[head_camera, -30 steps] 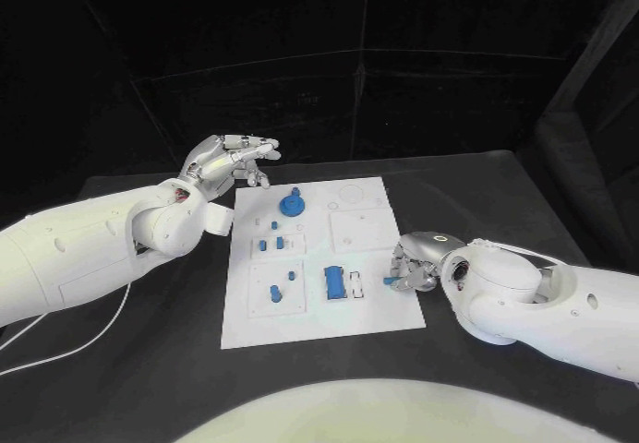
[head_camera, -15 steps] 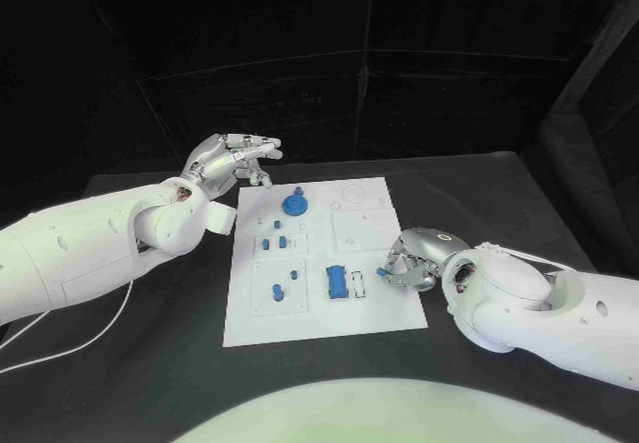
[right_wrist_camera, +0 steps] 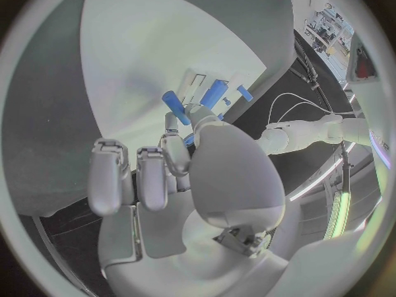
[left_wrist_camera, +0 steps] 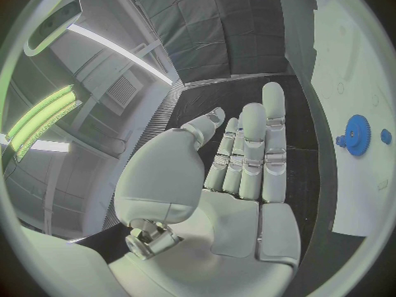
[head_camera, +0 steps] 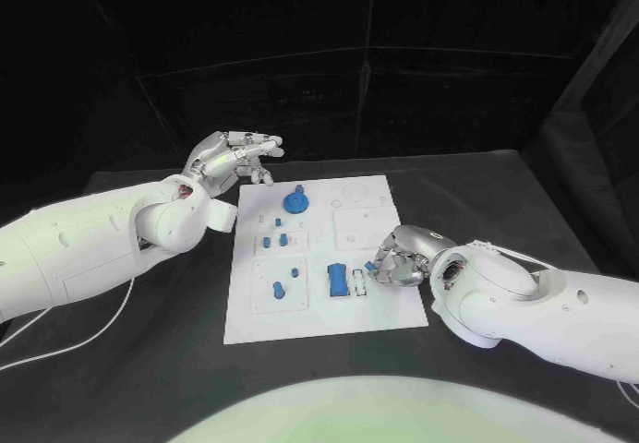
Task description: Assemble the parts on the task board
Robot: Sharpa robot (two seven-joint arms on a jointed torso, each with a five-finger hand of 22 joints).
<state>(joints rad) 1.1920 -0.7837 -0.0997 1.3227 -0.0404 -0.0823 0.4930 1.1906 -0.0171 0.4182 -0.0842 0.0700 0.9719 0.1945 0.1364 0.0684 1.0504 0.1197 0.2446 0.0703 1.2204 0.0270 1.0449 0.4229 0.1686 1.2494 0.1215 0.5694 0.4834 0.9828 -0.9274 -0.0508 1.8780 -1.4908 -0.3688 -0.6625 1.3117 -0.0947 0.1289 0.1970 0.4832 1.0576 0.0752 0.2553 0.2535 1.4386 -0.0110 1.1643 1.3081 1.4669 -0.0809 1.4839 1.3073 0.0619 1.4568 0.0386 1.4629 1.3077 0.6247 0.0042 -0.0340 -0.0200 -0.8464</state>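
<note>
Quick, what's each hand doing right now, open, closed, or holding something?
Left hand: open, holding nothing, raised beside the board's far corner.
Right hand: pinching a small blue part over the board's right edge.

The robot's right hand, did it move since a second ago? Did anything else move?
Yes. The right hand slid further over the task board, toward the blue block, carrying a small blue part in its fingers. The left hand stayed raised beside the board's far corner, and the blue gear stayed put.
</note>
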